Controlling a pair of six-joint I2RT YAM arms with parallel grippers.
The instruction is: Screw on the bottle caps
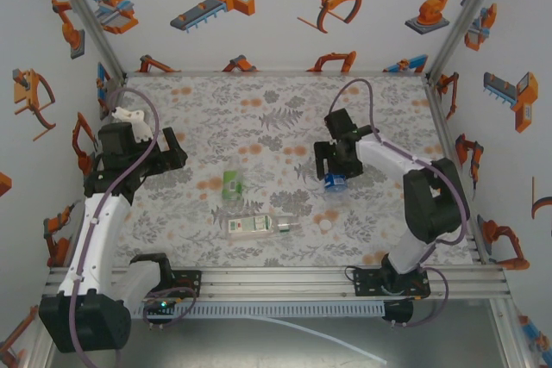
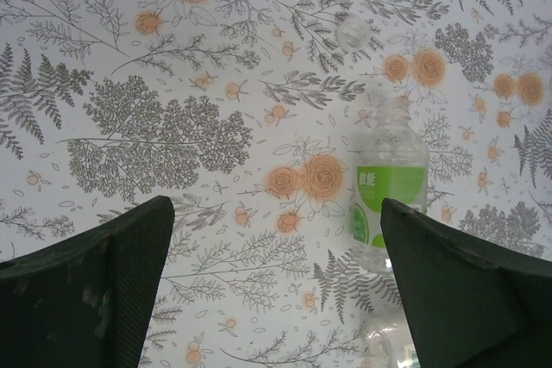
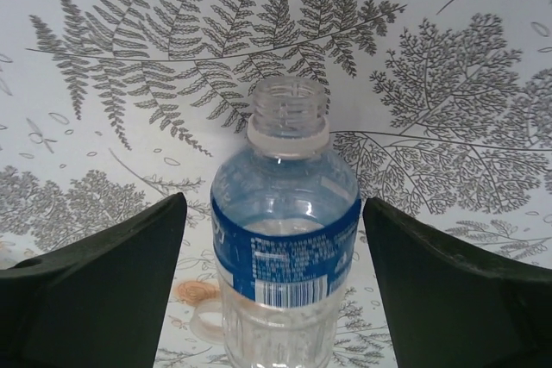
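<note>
The squat blue-labelled bottle (image 3: 285, 239) is being straddled by the right gripper (image 3: 274, 202). Its jaws are being held apart with a gap showing on each side, so nothing is being clamped. The bottle is lying between the fingers with its long axis level and its uncapped mouth facing away from the arm bases; no contents can be made out. 1 white cap (image 1: 325, 224) is lying on the table (image 1: 397, 118) near this bottle, on the side toward the arm bases, and is judged closer to the right arm. The left gripper (image 2: 276, 204) is being held wide apart and empty, with the green-labelled bottle (image 2: 390, 191) sitting ahead to its right. The white-labelled bottle (image 1: 257, 227) is lying on its side, neck toward the cap.
</note>
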